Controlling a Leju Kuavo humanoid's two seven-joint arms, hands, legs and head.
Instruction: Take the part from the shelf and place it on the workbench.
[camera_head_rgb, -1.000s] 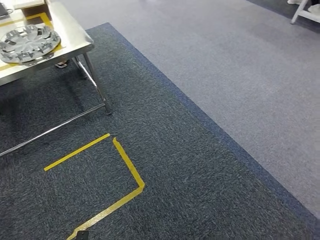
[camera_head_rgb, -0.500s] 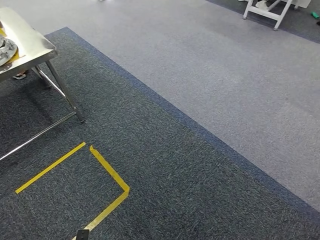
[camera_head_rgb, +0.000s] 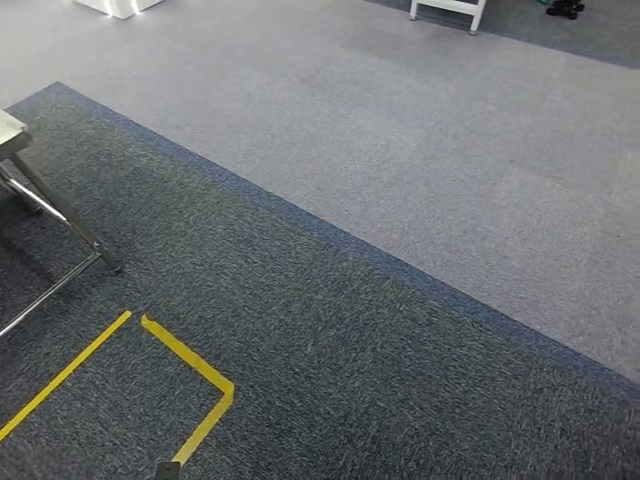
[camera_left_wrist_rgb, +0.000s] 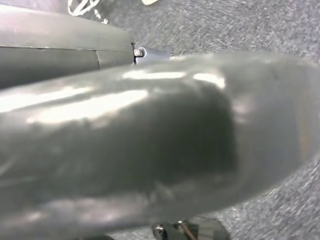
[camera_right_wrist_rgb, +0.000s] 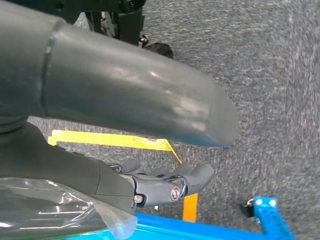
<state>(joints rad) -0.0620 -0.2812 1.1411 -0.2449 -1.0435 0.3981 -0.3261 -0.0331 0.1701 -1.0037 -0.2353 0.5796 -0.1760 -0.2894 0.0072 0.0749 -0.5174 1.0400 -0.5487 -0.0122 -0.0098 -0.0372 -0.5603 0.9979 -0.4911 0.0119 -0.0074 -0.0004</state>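
Observation:
A corner of the steel workbench (camera_head_rgb: 9, 130) shows at the far left of the head view, with its slanted leg (camera_head_rgb: 68, 215) standing on dark carpet. My left hand (camera_left_wrist_rgb: 151, 140) hangs over the carpet; its thick grey thumb is blurred and close, a dark finger (camera_left_wrist_rgb: 113, 50) lies straight beside it, and I see nothing in it. My right hand (camera_right_wrist_rgb: 124, 100) also hangs low, its darker fingers (camera_right_wrist_rgb: 170, 182) stretched out with nothing between them and the thumb.
Yellow floor tape (camera_head_rgb: 189, 362) marks a corner on the dark carpet; lighter grey carpet (camera_head_rgb: 423, 150) lies beyond. A white furniture leg (camera_head_rgb: 445, 8) stands far back. Near my right hand are a blue metal frame (camera_right_wrist_rgb: 226, 232) and yellow tape (camera_right_wrist_rgb: 113, 140).
The whole head picture has shifted: my view has swung to the right. The workbench top with the silver wheel cover has slid out past the left edge.

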